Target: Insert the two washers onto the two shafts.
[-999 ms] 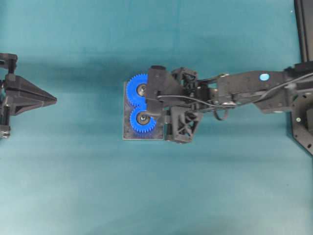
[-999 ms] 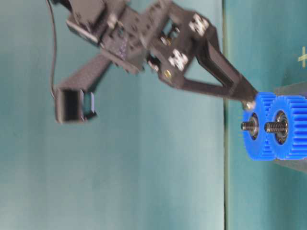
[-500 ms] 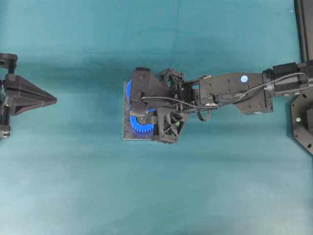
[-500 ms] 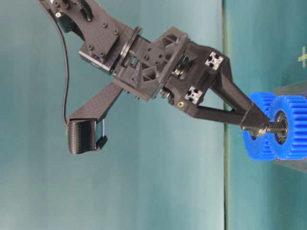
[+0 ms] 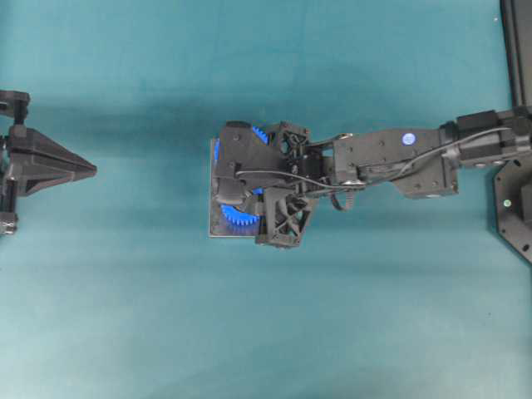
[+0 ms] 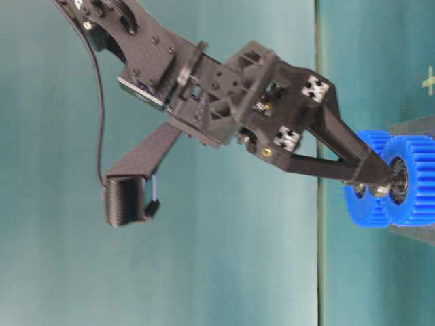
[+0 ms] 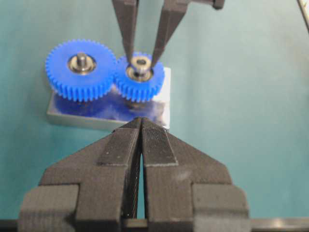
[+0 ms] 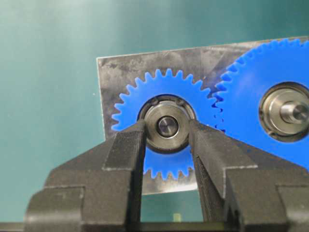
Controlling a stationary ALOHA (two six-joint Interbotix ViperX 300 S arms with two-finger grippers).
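Note:
A steel washer [image 8: 181,134] sits pinched between the fingers of my right gripper [image 8: 166,131], right above the smaller blue gear [image 8: 129,104]. The shaft [image 8: 167,126] tip shows through the washer's hole. In the left wrist view the same washer [image 7: 140,63] is held over that gear [image 7: 140,83] by two thin black fingers [image 7: 127,29]. In the table-level view the right gripper [image 6: 372,185] tips are close to the gear faces. My left gripper [image 7: 141,121] is shut with nothing in it, and it rests far left [image 5: 90,170] of the plate.
Both gears stand on a grey plate [image 5: 214,231]. The larger blue gear [image 8: 251,121] meshes with the smaller one and carries its own bare shaft [image 8: 294,112]. Teal table surrounds the plate. A black frame [image 5: 515,50] stands at the far right edge.
My right gripper moved left over the smaller gear and came down, bringing the washer onto the shaft's tip and nearer the gear face. The left arm stayed still.

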